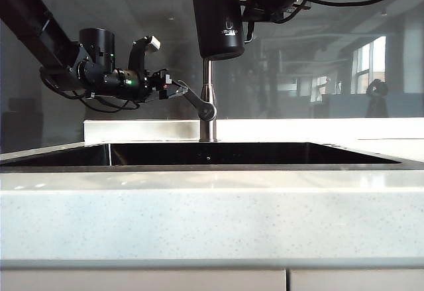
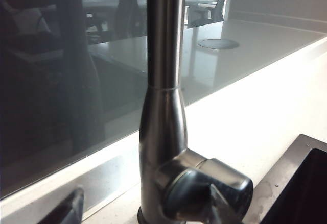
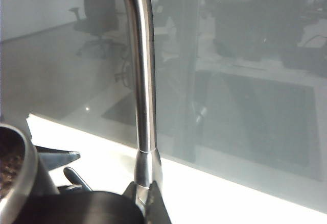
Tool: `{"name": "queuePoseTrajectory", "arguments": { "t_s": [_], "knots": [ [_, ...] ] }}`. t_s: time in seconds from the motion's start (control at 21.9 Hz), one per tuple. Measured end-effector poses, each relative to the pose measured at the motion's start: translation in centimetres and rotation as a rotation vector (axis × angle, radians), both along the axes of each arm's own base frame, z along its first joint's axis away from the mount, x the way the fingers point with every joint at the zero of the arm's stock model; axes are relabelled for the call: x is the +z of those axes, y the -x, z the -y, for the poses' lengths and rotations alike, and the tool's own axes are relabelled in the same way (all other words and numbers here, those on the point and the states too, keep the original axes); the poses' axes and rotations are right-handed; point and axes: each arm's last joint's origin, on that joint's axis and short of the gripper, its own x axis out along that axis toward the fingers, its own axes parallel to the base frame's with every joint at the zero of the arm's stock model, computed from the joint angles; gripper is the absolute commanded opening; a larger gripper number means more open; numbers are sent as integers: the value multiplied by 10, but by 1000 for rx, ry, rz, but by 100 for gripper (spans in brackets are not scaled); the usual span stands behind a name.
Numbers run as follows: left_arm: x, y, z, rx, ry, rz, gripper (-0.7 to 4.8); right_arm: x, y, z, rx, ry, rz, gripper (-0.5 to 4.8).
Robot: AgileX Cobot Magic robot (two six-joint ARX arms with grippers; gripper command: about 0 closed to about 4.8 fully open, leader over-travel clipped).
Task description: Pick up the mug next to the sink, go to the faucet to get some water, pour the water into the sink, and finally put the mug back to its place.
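Observation:
The black mug (image 1: 218, 24) hangs upright, high in front of the faucet (image 1: 208, 85) pipe. My right gripper (image 1: 253, 14) reaches in from the right and is shut on its handle. The right wrist view shows the mug's metal rim (image 3: 19, 175), the gripper (image 3: 148, 208) and the faucet (image 3: 144, 81) just behind. My left gripper (image 1: 177, 91) is level at the faucet's lever (image 1: 197, 104). Its fingers (image 2: 65, 211) stand wide apart in the left wrist view, with the lever's hub (image 2: 204, 188) and the faucet (image 2: 163, 81) between and ahead of them. The sink (image 1: 212, 166) lies below both.
A dark glass panel (image 1: 318, 52) rises behind the faucet along a pale stone ledge (image 1: 318, 129). The speckled stone counter front (image 1: 212, 218) runs across the near side, with cabinet fronts (image 1: 146, 280) under it. A round inset (image 2: 218, 44) shows on the far counter.

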Motion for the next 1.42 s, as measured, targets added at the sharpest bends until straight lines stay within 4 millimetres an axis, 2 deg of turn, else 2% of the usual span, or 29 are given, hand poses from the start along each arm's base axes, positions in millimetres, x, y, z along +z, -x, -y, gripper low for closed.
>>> {"name": "queuePoseTrajectory", "arguments": {
  "t_s": [0.09, 0.37, 0.5, 0.59, 0.73, 0.87, 1.19, 1.42],
  "knots": [
    [0, 0, -3, -27, -1, 1, 301, -1, 0, 0, 0, 43, 7, -1],
    [1, 1, -4, -82, -4, 3, 301, -3, -2, 6, -45, 370, 99, -1],
    [1, 1, -3, -86, -3, 16, 301, -3, -2, 7, -98, 696, 190, -2],
    [4, 1, -4, -83, 0, 41, 301, -3, -3, 8, -100, 1008, 282, -1],
    [4, 1, -4, -84, 1, 48, 301, -3, -2, 8, -93, 1295, 367, -1],
    [4, 1, -4, -84, 1, 48, 301, 1, -2, 7, -112, 1395, 420, -1],
    [4, 1, -4, -84, 1, 48, 301, 27, 12, 8, -176, 1656, 584, -1],
    [4, 1, -4, -83, 1, 49, 301, 40, 20, 11, -196, 1782, 649, -1]
  ]
}}
